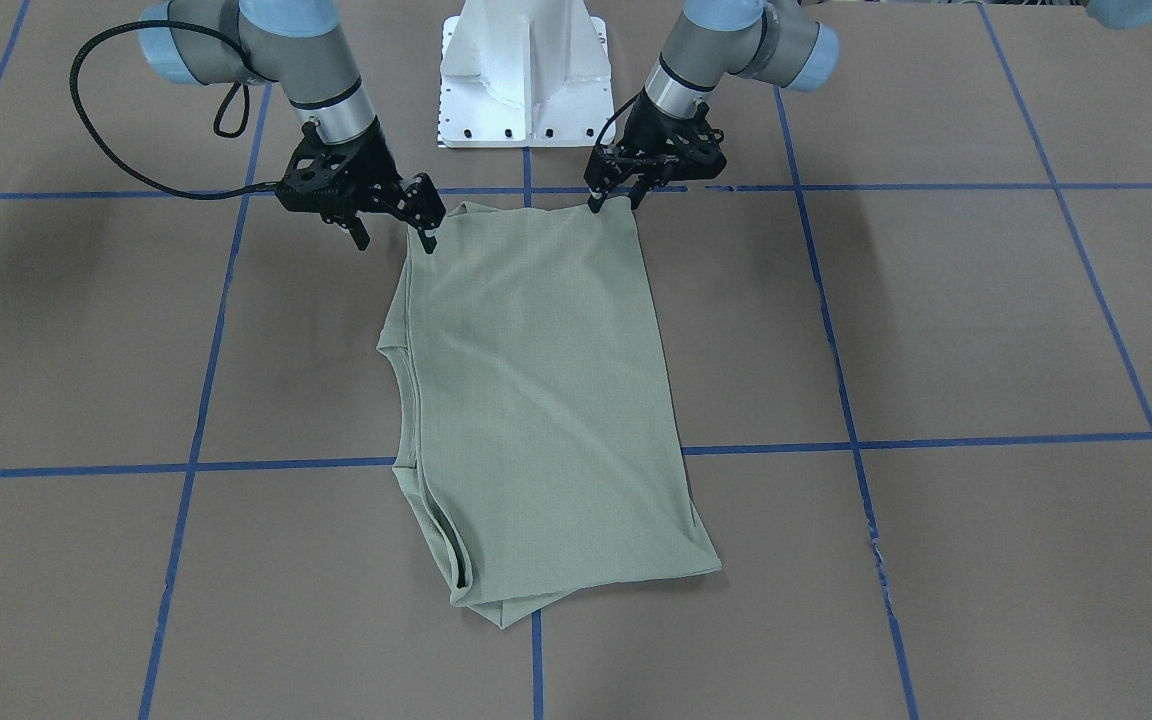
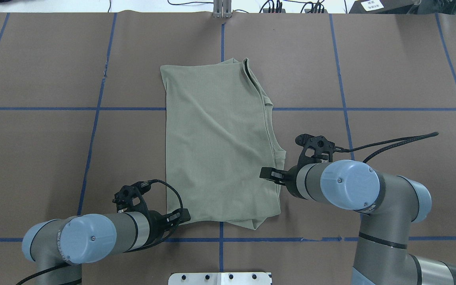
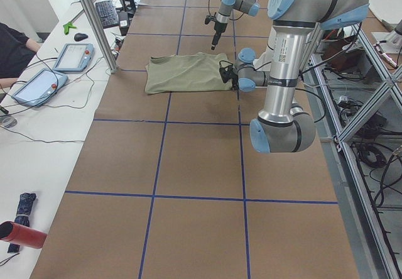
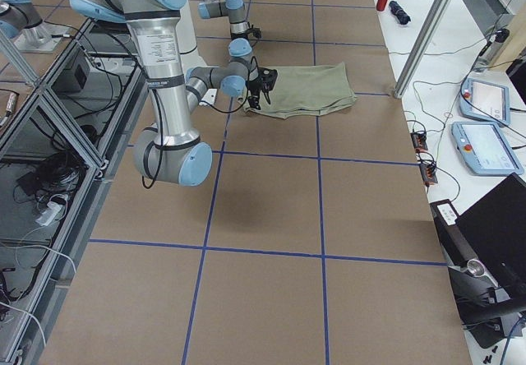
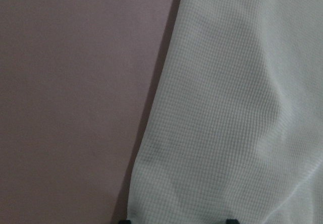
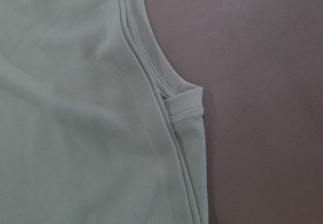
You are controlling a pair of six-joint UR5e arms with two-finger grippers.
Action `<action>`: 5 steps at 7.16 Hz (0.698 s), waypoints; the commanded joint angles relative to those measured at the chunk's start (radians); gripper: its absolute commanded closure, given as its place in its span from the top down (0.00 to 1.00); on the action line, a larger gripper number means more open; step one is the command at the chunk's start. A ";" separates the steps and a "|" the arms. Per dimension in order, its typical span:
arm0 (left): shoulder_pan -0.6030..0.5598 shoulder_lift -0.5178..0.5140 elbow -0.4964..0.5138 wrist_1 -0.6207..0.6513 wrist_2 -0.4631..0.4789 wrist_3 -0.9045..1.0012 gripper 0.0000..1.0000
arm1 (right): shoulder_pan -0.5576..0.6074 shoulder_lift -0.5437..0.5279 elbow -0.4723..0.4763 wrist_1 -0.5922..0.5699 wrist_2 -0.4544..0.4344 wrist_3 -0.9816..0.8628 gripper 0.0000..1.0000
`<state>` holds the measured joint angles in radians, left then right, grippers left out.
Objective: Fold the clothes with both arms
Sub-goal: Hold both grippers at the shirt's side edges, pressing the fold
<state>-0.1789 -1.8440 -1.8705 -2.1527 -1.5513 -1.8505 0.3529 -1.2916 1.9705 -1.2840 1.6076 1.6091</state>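
Closest to the robot, the white pedestal base [image 1: 526, 70] stands at the edge of the brown table [image 1: 986, 320], with an arm reaching out on either side of it. The left arm [image 2: 93, 237] lies low and ends in the left gripper [image 1: 615, 203] at the near left corner of the sage-green shirt [image 1: 536, 400]. Its fingers are spread, and in the left wrist view the cloth's side edge runs up between the two black fingertips, which clasp nothing. The right arm [image 2: 346, 184] brings the right gripper [image 1: 395, 240] to the shirt's right side edge, close to the near corner. Its fingers are also spread wide, one tip at the cloth's edge and the other over bare table just beside it. Neither tip touches the cloth. A black cable [image 1: 106, 150] loops out from the right wrist. The shirt lies flat in the middle of the table, folded into a long rectangle that runs away from the robot and crosses one of the blue tape lines [image 1: 936, 440]. Along its right side the layered edges are stacked, and a ribbed band [image 6: 184, 100] steps out from them partway along. At the far right corner a fold of cloth pokes out past the rectangle's end.
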 commanded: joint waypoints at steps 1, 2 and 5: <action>-0.008 0.000 0.002 0.001 -0.001 0.001 0.76 | -0.002 0.000 -0.001 0.000 0.000 0.000 1.00; -0.008 0.002 0.002 0.001 -0.001 0.001 0.75 | -0.005 0.000 -0.001 0.000 -0.011 0.000 1.00; -0.004 0.003 0.002 0.001 -0.003 0.001 0.31 | -0.032 0.000 -0.002 0.000 -0.041 0.000 1.00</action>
<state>-0.1853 -1.8422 -1.8684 -2.1522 -1.5528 -1.8500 0.3348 -1.2916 1.9692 -1.2840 1.5817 1.6091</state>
